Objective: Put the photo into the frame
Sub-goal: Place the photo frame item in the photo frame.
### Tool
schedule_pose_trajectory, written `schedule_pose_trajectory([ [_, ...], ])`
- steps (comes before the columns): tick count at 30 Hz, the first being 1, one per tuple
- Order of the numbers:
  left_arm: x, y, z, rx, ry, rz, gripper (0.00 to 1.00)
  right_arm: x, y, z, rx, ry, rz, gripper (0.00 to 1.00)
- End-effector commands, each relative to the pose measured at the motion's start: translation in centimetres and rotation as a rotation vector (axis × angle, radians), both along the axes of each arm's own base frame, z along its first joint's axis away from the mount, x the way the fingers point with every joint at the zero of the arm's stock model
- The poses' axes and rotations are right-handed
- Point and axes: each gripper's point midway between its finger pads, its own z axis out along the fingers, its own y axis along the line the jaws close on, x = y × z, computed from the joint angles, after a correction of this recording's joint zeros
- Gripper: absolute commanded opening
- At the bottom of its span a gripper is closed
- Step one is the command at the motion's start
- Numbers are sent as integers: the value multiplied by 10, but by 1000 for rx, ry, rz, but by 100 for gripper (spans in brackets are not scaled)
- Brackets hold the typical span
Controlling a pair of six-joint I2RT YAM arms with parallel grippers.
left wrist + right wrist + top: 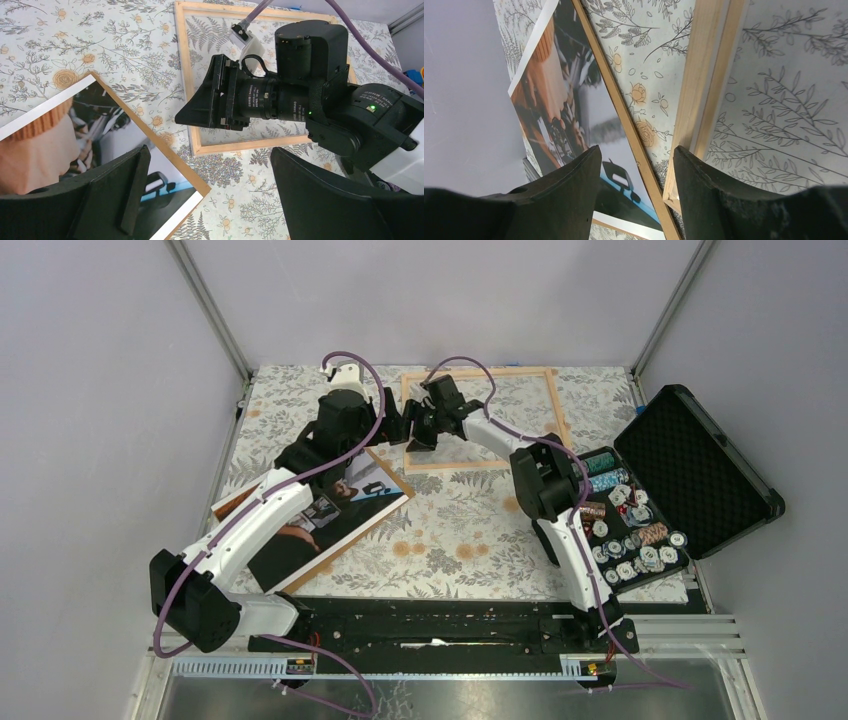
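Seen from above, the thin light-wood rectangular frame (520, 371) lies flat at the far middle of the floral-clothed table (450, 530). The large dark-scene photo (345, 515) lies slanted at its near left, and the right gripper (420, 435) is at the frame's near-left corner. In the left wrist view, the left gripper (210, 200) is spread wide above the photo's corner. In the right wrist view, the right gripper's jaws stand partly apart beside the frame's rail, clamping nothing.
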Motion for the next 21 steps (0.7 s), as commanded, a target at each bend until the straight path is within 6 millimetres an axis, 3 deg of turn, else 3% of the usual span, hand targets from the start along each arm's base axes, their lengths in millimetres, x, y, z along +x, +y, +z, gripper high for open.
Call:
schedule_pose_trajectory([
  [1, 2, -1, 35, -52, -79, 0, 99, -12, 12, 6, 0, -16, 41, 62],
  [6, 1, -2, 37, -57, -82, -8, 99, -13, 4, -5, -93, -22, 28, 60],
  [11, 0, -3, 37, -60, -81, -15, 99, -16, -22, -19, -272, -27, -24, 56],
  [16, 1, -5, 36, -62, -77, -20, 99, -14, -36, -19, -345, -47, -35, 56],
  [21, 1, -5, 36, -62, -79, -21, 99, -17, -38, -13, -382, -58, -30, 55],
])
